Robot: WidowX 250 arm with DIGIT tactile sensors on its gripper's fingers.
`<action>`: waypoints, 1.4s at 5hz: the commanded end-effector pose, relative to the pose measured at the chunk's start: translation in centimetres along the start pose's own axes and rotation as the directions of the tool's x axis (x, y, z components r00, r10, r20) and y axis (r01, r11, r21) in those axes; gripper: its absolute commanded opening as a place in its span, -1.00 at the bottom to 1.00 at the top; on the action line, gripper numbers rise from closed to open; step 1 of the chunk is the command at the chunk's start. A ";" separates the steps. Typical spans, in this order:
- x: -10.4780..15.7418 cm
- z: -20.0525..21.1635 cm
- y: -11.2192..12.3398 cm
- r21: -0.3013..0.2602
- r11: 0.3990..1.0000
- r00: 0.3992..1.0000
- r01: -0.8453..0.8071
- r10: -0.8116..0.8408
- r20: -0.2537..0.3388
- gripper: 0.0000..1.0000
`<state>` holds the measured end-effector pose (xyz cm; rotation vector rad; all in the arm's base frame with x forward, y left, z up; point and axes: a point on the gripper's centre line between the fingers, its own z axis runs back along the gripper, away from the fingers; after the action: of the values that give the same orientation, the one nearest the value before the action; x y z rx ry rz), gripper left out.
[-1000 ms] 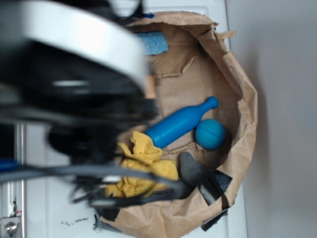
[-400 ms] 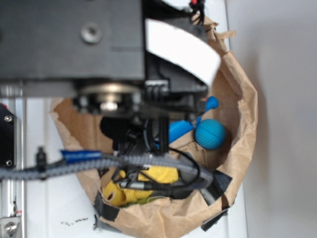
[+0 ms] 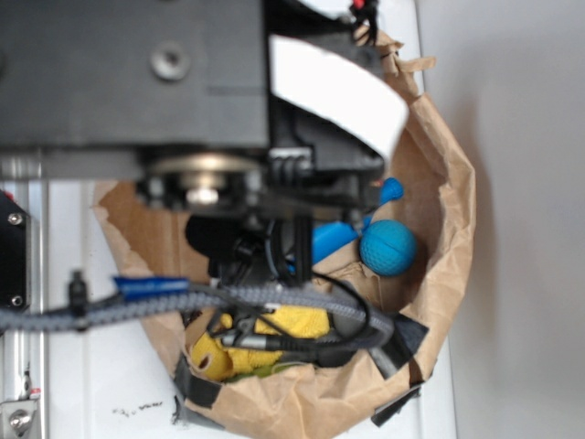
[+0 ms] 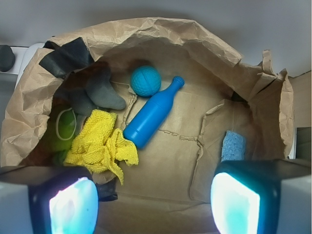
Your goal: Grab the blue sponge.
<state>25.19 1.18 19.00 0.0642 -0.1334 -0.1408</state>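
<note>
A white counter (image 3: 64, 384) holds a big crumpled brown paper bag (image 4: 161, 31), torn open like a bowl so its walls keep everything inside.

In the wrist view, the light blue spongy foam block (image 4: 233, 146) lies flat on the bag floor at the right, close under the right wall. Its long side runs up and down in that view, with its near end just above the right finger. In the outside view the arm hides it.

The tool (image 4: 153, 202) hangs over the bag with its two fingers spread wide and nothing between them. I think it is open like this so it can come down around the block.

The shiny blue pin-shaped bottle (image 4: 152, 114) lies slanted, its neck beside the round bumpy blue ball (image 4: 146, 80). A crumpled yellow cloth (image 4: 101, 146) sits left of the bottle.
</note>
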 end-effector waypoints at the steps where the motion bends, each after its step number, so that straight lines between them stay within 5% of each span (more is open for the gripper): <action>1: 0.5 -5.6 3.8 0.097 0.992 0.997 -0.079 0.081 -0.016 1.00; 4: 0.5 -9.2 5.0 0.112 0.990 0.996 -0.081 0.085 -0.029 1.00; 5: 0.1 -8.2 2.7 0.116 0.992 0.998 0.041 -0.045 0.034 1.00; 7: 1.0 -6.8 0.5 0.064 0.993 0.995 0.095 -0.096 0.019 1.00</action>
<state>26.41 2.55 11.11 0.1278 -0.1137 -0.2225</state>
